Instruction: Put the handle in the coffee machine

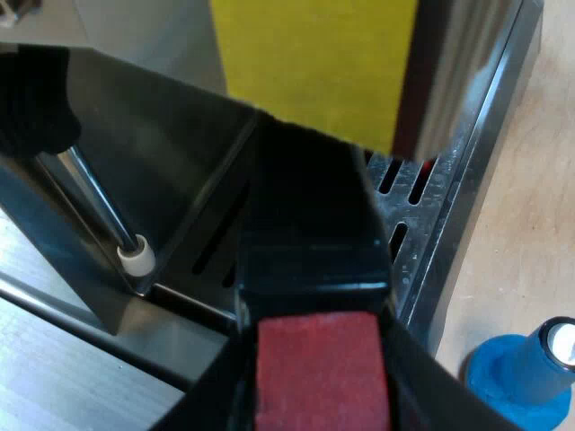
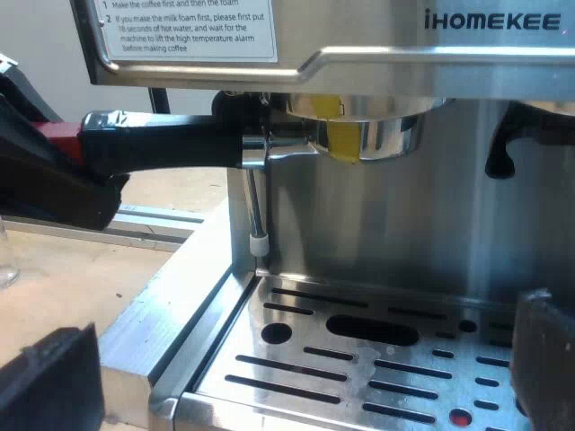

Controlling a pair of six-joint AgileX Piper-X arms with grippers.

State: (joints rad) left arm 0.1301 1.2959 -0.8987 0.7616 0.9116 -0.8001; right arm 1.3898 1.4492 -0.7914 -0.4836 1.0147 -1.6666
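One holder seems seated in one machine, one tamper nearby.

The left gripper has its two black fingers clamped on the red end of the dark handle. The handle runs straight ahead from them to the round metal holder, which is set up under the front of the silver espresso machine. Below the handle, just ahead of the grip, the thin metal steam wand hangs beside the slotted steel drip tray. The blue tamper sits on the wooden table below this gripper, near the tray's outer edge. The right gripper hangs low before the tray, fingers well apart, with the holder above and ahead.
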